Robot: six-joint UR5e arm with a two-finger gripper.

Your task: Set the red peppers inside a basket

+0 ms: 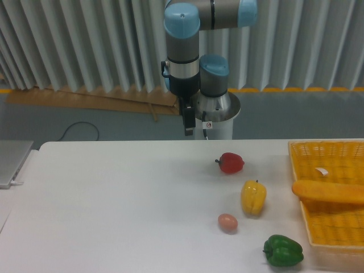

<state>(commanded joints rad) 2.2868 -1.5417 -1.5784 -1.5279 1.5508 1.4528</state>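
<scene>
The red pepper (230, 162) is small, round and glossy, and lies on the white table right of centre, its dark stem pointing left. The yellow-orange mesh basket (318, 151) stands at the table's right edge and is partly cut off by the frame. My gripper (187, 126) hangs from the arm above the table's far edge, up and to the left of the red pepper and well apart from it. It holds nothing. It shows as one narrow dark shape, seen edge-on, so I cannot make out the gap between its fingers.
A long orange carrot-like thing (329, 192) lies across the basket. A yellow pepper (253, 197), a pinkish-tan egg (227, 222) and a green pepper (282, 251) lie in front of the red pepper. A grey flat device (11, 162) sits at the left edge.
</scene>
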